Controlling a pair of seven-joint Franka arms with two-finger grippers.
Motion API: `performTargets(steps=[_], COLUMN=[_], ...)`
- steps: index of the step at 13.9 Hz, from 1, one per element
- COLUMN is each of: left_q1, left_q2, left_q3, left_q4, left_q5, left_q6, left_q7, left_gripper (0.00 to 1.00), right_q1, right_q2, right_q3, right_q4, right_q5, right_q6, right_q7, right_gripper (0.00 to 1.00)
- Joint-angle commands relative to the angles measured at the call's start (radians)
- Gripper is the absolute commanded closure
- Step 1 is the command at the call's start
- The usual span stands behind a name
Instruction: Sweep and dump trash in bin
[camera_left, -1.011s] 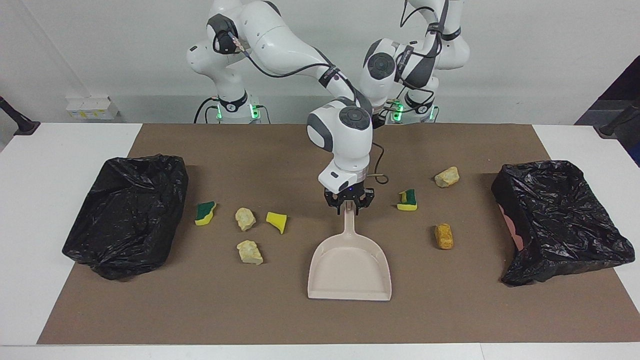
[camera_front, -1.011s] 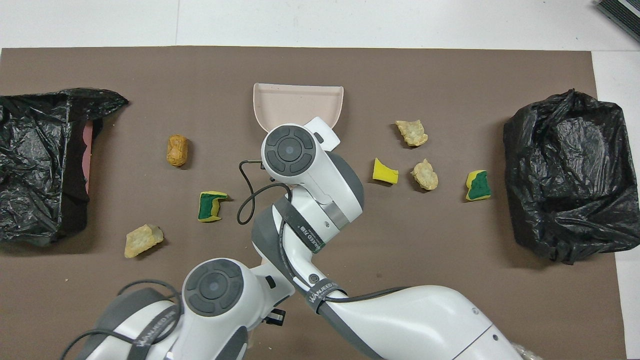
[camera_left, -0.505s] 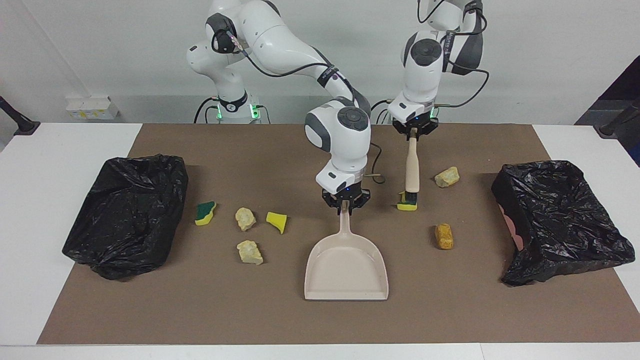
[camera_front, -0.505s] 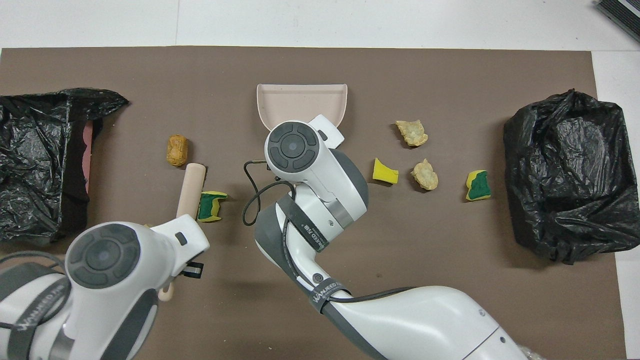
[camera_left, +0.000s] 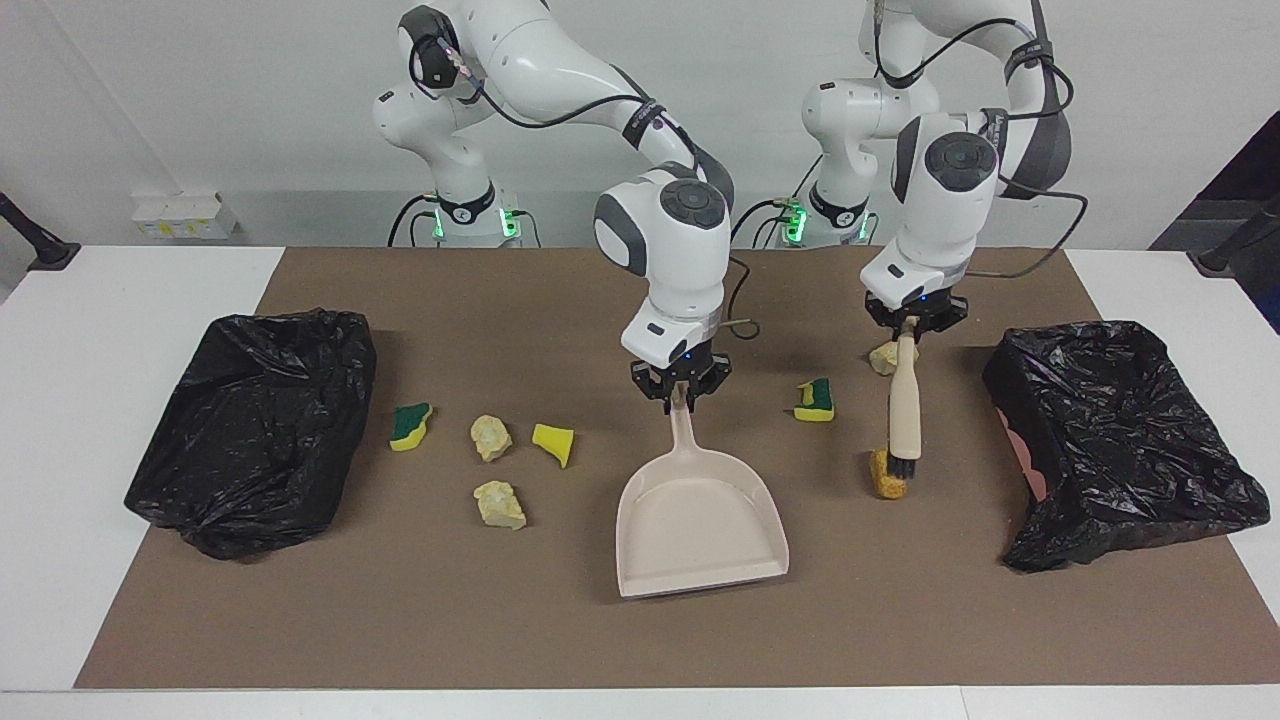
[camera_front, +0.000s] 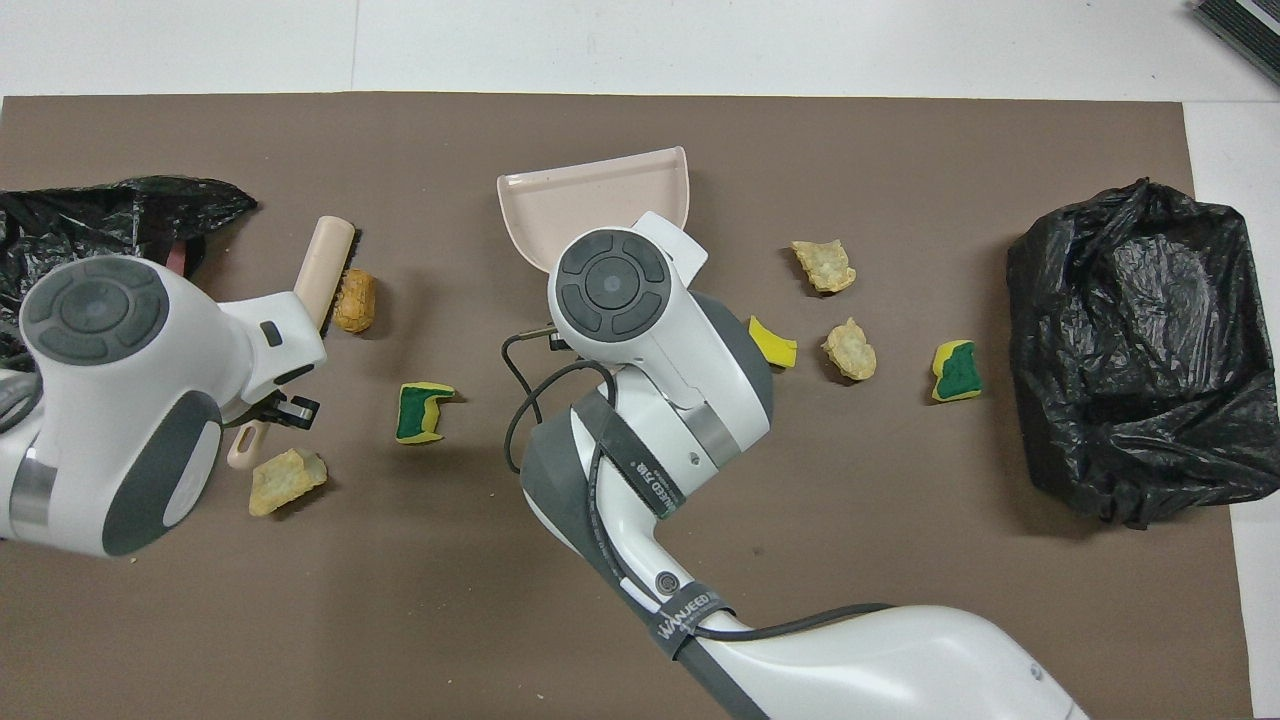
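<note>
Seven scraps lie on the counter, and the left tool (camera_left: 909, 322), pinching the brush (camera_left: 904, 415), has its bristles in the air above the orange-brown lump (camera_left: 888, 480), which lies toward the left arm's end from the dustpan (camera_left: 698, 520) pinched by the right tool (camera_left: 681, 390).

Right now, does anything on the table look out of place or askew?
Seven scraps lie loose on the mat, none in the dustpan, which sits slightly turned. The bin at the left arm's end leans open, with pink showing under its black bag. Nothing looks broken.
</note>
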Motion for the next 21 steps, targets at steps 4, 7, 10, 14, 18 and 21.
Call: performTargets(steps=[4, 7, 10, 14, 18, 21], left_q1=[0.001, 0.021, 0.035, 0.027, -0.027, -0.065], left_q2=[0.21, 0.239, 0.262, 0.239, 0.172, 0.146], left_q3=[0.124, 0.155, 0.155, 0.155, 0.153, 0.145], left_q4=[0.185, 0.2, 0.188, 0.122, 0.006, -0.022], left_q5=[0.055, 0.079, 0.077, 0.077, 0.075, 0.075], left_q6=[0.071, 0.1, 0.118, 0.122, 0.114, 0.059], left_q7=[0.261, 0.341, 0.372, 0.372, 0.36, 0.347], left_gripper=[1.0, 1.0, 1.0, 1.0, 1.0, 1.0], right_q1=[-0.025, -0.053, -0.056, -0.095, -0.134, -0.128], right_q2=[-0.152, -0.17, -0.187, -0.208, -0.202, -0.202], right_q3=[0.007, 0.007, 0.006, 0.007, 0.006, 0.006], right_q4=[-0.129, -0.151, -0.182, -0.248, -0.248, -0.249], right_q5=[0.005, 0.006, 0.006, 0.006, 0.027, 0.031], right_q6=[-0.135, -0.199, -0.198, -0.17, -0.167, -0.144], right_q7=[-0.395, -0.595, -0.751, -1.064, -1.368, -1.485], right_gripper=[1.0, 1.0, 1.0, 1.0, 1.0, 1.0])
